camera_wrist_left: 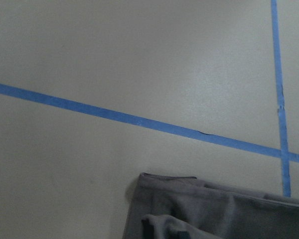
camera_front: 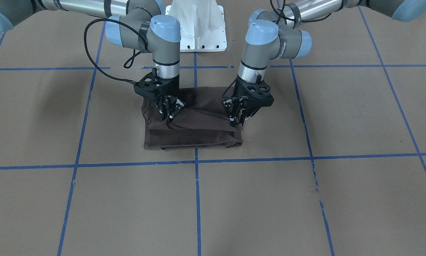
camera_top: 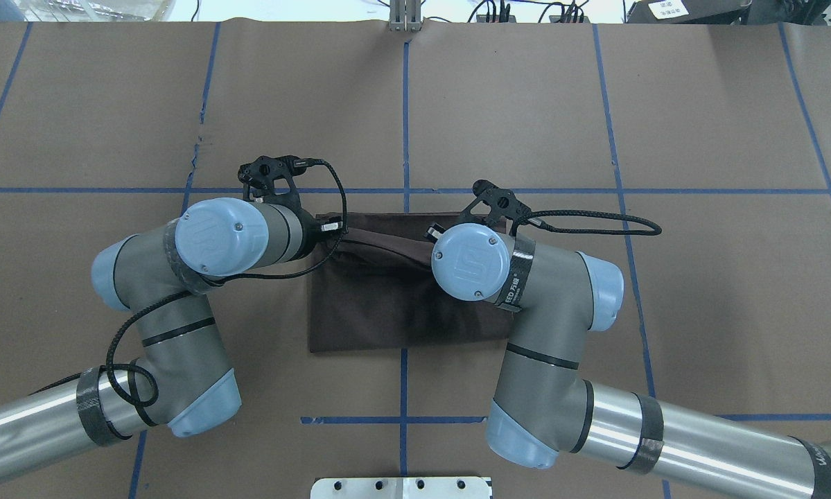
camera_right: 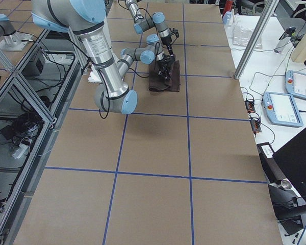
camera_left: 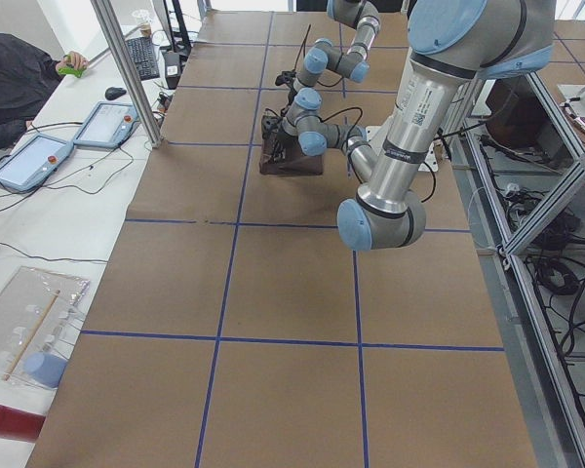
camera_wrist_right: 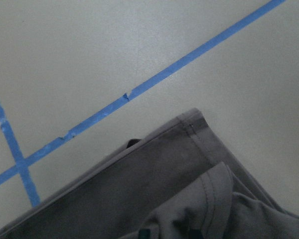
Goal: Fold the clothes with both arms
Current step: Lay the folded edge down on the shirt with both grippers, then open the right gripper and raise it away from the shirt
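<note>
In the front-facing view, the dark grey-brown short-sleeved cotton T-shirt lies as a folded, layered rectangle on the brown-paper table with blue tape lines, directly beneath both claws. The black two-finger right gripper and left gripper each are slightly open and opening at a raised fold. The fold runs as a ridge from one claw to the other. The stack's layered edge lies just beyond the fingertips, on the operators' side.

In the overhead view, the wrists of the silver-grey left arm and right arm hide the fingertips. Most of the T-shirt spreads from the claws back towards the robot.

In both side views the claws are too small to judge.

The left wrist view shows a T-shirt corner just ahead of that claw. The right wrist view shows a hemmed corner, with a curled hem nearer that claw.

The cloth should be light, limp and sturdy, and it will likely sag between the two pinches. The layers may slide apart, so each pinch should take all layers near the ends of one edge, with the claws kept level.
</note>
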Tool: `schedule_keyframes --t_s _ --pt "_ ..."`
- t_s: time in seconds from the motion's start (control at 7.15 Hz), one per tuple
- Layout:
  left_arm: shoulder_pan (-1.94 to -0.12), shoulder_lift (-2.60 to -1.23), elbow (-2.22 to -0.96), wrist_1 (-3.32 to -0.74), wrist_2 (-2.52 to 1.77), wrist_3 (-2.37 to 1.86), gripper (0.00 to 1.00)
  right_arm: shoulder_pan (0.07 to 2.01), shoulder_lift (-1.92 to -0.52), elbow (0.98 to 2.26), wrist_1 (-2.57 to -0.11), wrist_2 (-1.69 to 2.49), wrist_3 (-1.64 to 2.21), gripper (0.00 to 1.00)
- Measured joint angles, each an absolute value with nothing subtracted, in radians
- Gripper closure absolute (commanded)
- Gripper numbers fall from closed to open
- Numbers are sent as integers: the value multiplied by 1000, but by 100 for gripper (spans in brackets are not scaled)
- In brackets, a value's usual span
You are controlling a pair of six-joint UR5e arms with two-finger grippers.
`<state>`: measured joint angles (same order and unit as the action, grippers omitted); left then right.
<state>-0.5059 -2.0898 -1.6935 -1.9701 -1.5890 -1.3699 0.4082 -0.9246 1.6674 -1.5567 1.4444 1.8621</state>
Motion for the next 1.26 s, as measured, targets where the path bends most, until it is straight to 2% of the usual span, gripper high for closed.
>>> schedule_keyframes --t_s 0.56,0.84,1.26 --pt "-554 -2045 -1753 -1997 -1690 -1250 0 354 -876 1695 -1564 1441 1690 0" --pt "-555 -2043 -1755 -1997 -1691 -1250 0 325 -877 1666 -1561 1420 1597 0" --pt "-555 -2042 -1756 -1997 -1690 -1255 0 391 -875 1593 -1555 1416 1449 0"
